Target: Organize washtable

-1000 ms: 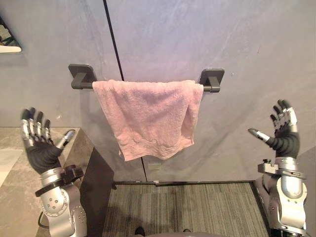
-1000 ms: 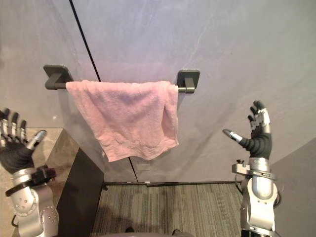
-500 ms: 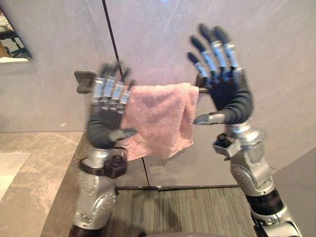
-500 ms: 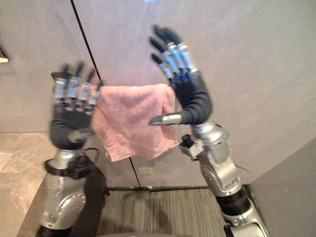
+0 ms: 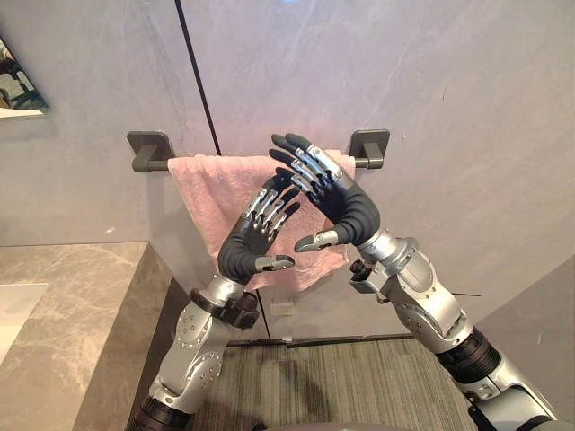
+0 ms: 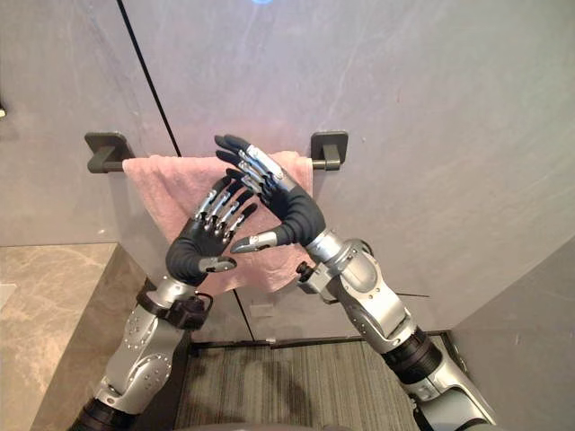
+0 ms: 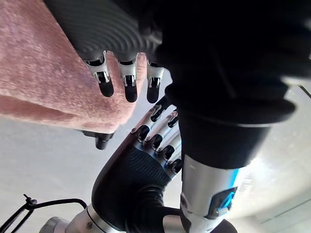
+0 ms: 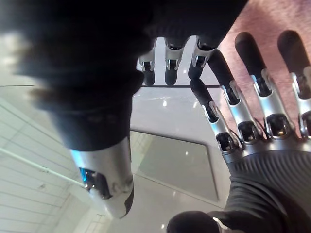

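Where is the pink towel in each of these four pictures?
Left eye view: towel, upper middle.
Right eye view: towel, upper left of middle.
Left wrist view: towel, the pink cloth close up.
Right wrist view: towel, the pink cloth close up.
Shared landmark: dark towel bar, in both eye views.

- The towel (image 5: 208, 184) is pink terry cloth, nubbly and matt.
- The towel bar (image 5: 148, 148) is dark with a matt finish.
- The wall (image 5: 467, 108) is smooth grey with a faint sheen.
- The counter (image 5: 63, 296) is veined stone, polished.
- The floor (image 5: 359, 382) is ribbed carpet.
- My fingers (image 5: 268, 206) are shiny silver metal with matt dark tips.
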{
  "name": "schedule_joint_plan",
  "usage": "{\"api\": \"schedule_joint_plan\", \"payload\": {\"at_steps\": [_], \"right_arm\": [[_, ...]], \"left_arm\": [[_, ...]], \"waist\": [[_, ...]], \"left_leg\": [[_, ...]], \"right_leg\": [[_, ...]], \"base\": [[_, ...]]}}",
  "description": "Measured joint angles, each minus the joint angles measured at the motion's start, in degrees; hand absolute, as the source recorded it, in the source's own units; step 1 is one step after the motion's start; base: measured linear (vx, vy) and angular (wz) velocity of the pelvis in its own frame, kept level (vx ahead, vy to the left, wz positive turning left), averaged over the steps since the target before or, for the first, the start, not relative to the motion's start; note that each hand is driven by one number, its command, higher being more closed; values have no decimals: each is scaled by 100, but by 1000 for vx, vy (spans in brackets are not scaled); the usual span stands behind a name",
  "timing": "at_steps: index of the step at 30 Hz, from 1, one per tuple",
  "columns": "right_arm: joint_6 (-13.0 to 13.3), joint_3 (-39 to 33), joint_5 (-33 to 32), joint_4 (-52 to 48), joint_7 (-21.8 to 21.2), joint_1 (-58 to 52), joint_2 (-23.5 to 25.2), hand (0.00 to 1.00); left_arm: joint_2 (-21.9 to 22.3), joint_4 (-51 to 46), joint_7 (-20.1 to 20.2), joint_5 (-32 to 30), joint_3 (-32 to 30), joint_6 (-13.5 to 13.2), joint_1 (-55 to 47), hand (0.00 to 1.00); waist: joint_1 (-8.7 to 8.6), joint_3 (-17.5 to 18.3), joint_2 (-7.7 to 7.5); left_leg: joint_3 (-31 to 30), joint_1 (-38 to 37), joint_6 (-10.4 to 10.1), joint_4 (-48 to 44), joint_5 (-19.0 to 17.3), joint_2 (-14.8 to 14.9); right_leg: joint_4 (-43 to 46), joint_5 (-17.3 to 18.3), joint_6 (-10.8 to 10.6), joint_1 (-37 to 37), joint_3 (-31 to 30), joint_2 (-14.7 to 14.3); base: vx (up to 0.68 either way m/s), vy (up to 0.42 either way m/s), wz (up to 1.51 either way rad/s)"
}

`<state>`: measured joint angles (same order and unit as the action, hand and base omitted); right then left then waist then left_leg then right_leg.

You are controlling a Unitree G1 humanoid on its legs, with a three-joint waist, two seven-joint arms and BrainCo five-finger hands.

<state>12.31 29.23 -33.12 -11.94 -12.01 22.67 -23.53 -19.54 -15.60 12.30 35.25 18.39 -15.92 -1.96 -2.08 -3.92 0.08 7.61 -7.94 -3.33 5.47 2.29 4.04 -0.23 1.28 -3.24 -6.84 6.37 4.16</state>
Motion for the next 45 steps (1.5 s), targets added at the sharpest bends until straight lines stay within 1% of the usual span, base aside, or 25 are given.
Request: {"api": "schedule_joint_plan", "payload": {"at_steps": [3,5,11,14,17,18,22,25,27,29,34,39,45], "right_arm": [[-46,225,29,218,-78,-42,15,0],[-153,289,192,397,-79,-126,108,0],[-180,342,729,857,-94,-244,279,0],[-215,393,1022,1118,-94,-247,433,0],[-229,400,1264,1278,-80,-253,491,0],[-270,404,1379,1410,-73,-304,519,0],[-261,346,1611,1537,-55,-496,777,0],[-299,237,1792,1730,-41,-558,909,0],[-404,185,1804,1859,-7,-673,935,0],[-435,-32,1812,1901,77,-852,963,0],[-440,-530,1803,1891,194,-919,1074,0],[-440,-725,1800,1736,199,-999,1090,0],[-411,-1286,1801,1705,232,-1197,1193,0]], "left_arm": [[6,125,-9,-20,-35,84,-130,0],[11,298,-28,-218,-95,138,-205,0],[41,624,-113,-523,-186,259,-297,0],[179,772,-140,-707,-333,361,-356,0],[276,862,-191,-896,-409,366,-367,0],[372,865,-261,-927,-523,372,-357,0],[483,1015,-446,-1144,-672,409,-369,0],[690,1018,-608,-1253,-924,345,-312,0],[782,1018,-729,-1297,-1117,263,-259,0],[806,1018,-845,-1340,-1260,199,-172,0],[949,1059,-1008,-1343,-1479,163,-71,0],[1011,1109,-1128,-1346,-1713,161,-66,0],[1023,1292,-1134,-1354,-1952,159,-44,0]], "waist": [[4,-3,6],[9,-7,12],[47,-6,14],[67,-7,16],[93,-11,23],[119,-11,22],[125,-15,32],[129,-15,31],[137,-15,31],[130,-15,32],[85,-15,31],[35,-15,31],[10,-15,29]], "left_leg": [[-2,22,0,2,0,-1],[-26,64,0,3,0,-1],[-78,220,-1,0,2,-6],[-111,255,-2,-1,3,-3],[-123,275,-2,-1,3,-5],[-125,284,-2,0,3,-5],[-128,334,-1,0,5,-7],[-132,331,1,0,7,-11],[-137,331,2,0,9,-11],[-138,331,1,0,10,-10],[-126,318,1,0,11,-8],[-116,311,1,-1,10,-8],[-104,289,0,-1,9,-8]], "right_leg": [[-10,-2,0,13,2,1],[-33,-1,0,28,28,0],[-104,-17,7,117,103,1],[-128,-15,9,122,141,-4],[-134,-15,9,134,151,-2],[-133,-15,9,144,153,-2],[-108,-15,9,208,149,2],[-102,-15,9,206,151,6],[-102,-15,9,205,154,6],[-103,-15,10,205,154,5],[-102,-15,10,204,141,1],[-103,-16,10,203,129,0],[-105,-21,12,203,118,0]], "base": [[0,0,0],[-4,-5,5],[14,-6,5],[24,-15,6],[0,0,0],[-38,-7,1],[-21,-3,0],[0,0,0],[0,0,0],[0,0,0],[0,0,0],[0,0,0],[0,0,0]]}}
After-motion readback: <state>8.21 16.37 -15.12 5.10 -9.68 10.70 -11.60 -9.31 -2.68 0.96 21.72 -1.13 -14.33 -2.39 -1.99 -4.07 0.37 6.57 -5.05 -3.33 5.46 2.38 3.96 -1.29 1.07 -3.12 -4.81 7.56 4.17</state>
